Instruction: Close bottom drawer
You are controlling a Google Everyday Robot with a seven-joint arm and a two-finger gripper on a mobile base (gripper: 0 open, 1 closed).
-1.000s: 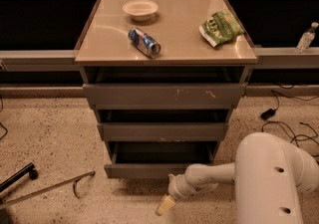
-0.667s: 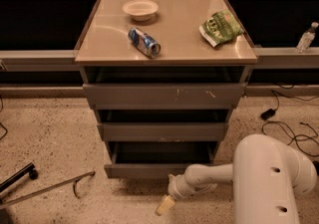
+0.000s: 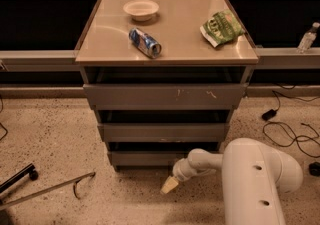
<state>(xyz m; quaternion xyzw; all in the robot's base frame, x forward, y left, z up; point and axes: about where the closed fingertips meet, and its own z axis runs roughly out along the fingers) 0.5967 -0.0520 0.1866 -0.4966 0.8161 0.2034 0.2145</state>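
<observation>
The bottom drawer [image 3: 145, 158] is the lowest of three in the grey metal cabinet [image 3: 90, 76]. Its plain grey front stands slightly forward, with a dark gap above it. My gripper [image 3: 168, 185], with a cream-coloured tip, is low over the floor just in front of the drawer front, right of its middle. I cannot tell whether it touches the front. My white arm [image 3: 260, 179] reaches in from the lower right.
On the cabinet top [image 3: 185, 39] lie a white bowl [image 3: 141, 9], a blue can [image 3: 145, 42] and a green bag [image 3: 221, 28]. The scratched top drawer [image 3: 165, 96] and middle drawer [image 3: 165, 132] also stand slightly out. Cables [image 3: 285, 129] lie on the floor right, a metal rod [image 3: 50, 189] left.
My gripper has moved toward the cabinet. The bottom drawer's front has slid back in and now stands much less far out.
</observation>
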